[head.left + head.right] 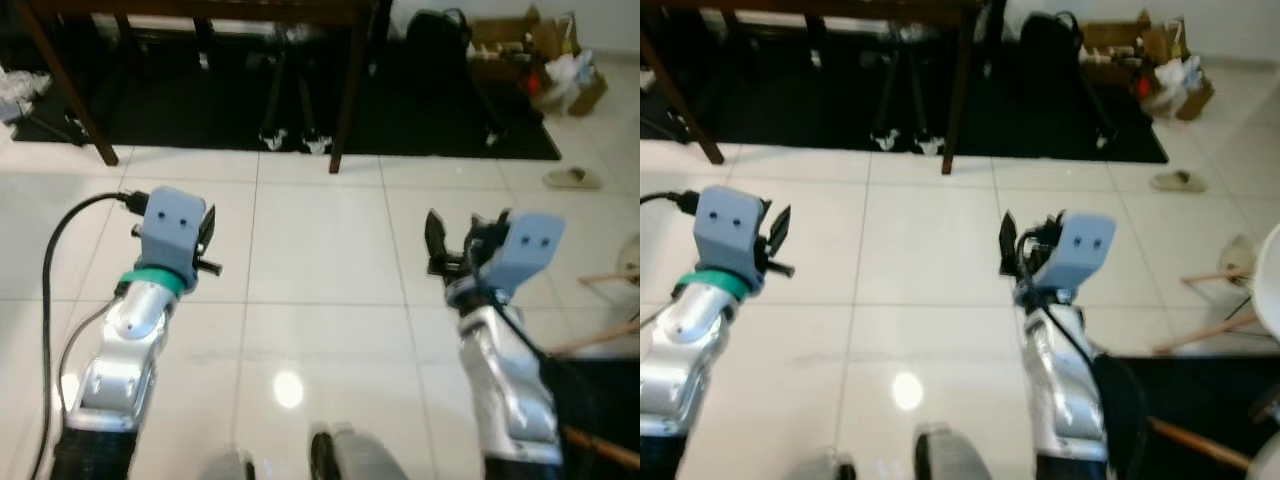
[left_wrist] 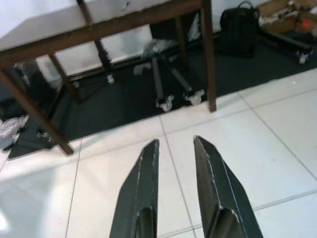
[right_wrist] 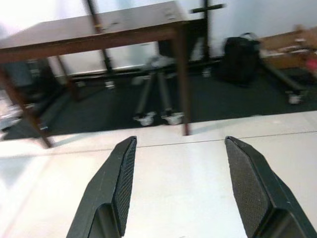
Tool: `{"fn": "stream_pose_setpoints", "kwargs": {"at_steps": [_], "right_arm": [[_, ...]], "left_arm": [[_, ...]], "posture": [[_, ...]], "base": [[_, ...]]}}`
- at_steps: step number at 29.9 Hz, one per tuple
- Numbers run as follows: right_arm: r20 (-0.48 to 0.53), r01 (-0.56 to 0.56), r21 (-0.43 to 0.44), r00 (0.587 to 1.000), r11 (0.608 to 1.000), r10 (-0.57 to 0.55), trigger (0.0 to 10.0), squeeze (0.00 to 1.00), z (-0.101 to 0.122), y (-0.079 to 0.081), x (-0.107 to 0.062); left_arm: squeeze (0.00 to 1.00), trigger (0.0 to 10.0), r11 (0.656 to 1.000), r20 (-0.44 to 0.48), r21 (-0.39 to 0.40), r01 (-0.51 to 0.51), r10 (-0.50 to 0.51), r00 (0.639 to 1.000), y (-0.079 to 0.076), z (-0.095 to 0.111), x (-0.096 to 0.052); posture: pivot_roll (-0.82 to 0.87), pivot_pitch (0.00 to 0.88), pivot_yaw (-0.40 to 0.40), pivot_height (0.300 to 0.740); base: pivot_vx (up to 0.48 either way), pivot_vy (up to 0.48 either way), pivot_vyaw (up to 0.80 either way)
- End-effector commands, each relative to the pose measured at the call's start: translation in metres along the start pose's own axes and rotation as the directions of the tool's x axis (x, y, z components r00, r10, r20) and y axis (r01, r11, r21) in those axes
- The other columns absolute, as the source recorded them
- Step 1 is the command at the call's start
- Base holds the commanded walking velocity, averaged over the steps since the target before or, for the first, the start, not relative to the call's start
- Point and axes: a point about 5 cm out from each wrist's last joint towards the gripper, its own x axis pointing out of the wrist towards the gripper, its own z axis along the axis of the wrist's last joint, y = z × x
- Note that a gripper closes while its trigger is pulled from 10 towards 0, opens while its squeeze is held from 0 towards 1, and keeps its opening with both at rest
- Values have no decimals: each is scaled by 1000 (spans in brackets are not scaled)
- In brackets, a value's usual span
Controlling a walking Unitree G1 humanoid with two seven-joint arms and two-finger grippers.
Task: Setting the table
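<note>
A dark wooden table (image 3: 99, 30) stands ahead on a black rug (image 1: 420, 120); its legs (image 1: 345, 90) reach the rug's near edge. No tableware is in sight. My left gripper (image 1: 207, 228) is held out over the white tiled floor, empty, its fingers (image 2: 148, 163) open by a narrow gap. Over the tiles on the other side, my right gripper (image 1: 455, 240) is open wide with nothing between its fingers (image 3: 124, 168). Both point toward the table.
Wheeled stand legs (image 1: 290, 135) sit under the table. A black backpack (image 1: 440, 40) and cardboard boxes with clutter (image 1: 530, 55) are at the back right. A slipper (image 1: 572, 179) lies on the tiles. Wooden chair legs (image 1: 605, 280) are at the right edge.
</note>
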Motion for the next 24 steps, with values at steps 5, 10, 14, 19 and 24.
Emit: {"fn": "stream_pose_setpoints", "kwargs": {"at_steps": [5,10,14,19,24], "right_arm": [[-7,-8,-4,1000,1000,8,10000,0,0,-2,-1],[-6,-34,-15,999,999,34,10000,0,0,0,-1],[-6,-35,-16,999,999,35,10000,0,0,0,-1],[-9,-46,-15,999,999,46,10000,0,-1,2,-2],[-9,-55,-16,998,998,55,10000,0,-1,3,-2]], "left_arm": [[0,10000,999,-36,-40,8,-10,999,-3,-5,-1],[0,10000,999,-37,-46,-3,1,999,-3,-4,1],[0,10000,999,-37,-45,-4,2,999,-3,-4,2],[0,10000,999,-37,-39,-10,9,999,-2,-4,2],[0,10000,999,-41,-28,-20,19,999,-2,-4,2]], "posture": [[19,26,12,740],[19,27,13,740],[19,27,13,740],[18,29,15,740],[20,32,13,740]], "base": [[0,0,151],[0,0,781],[0,0,778],[0,0,775],[0,0,775]]}}
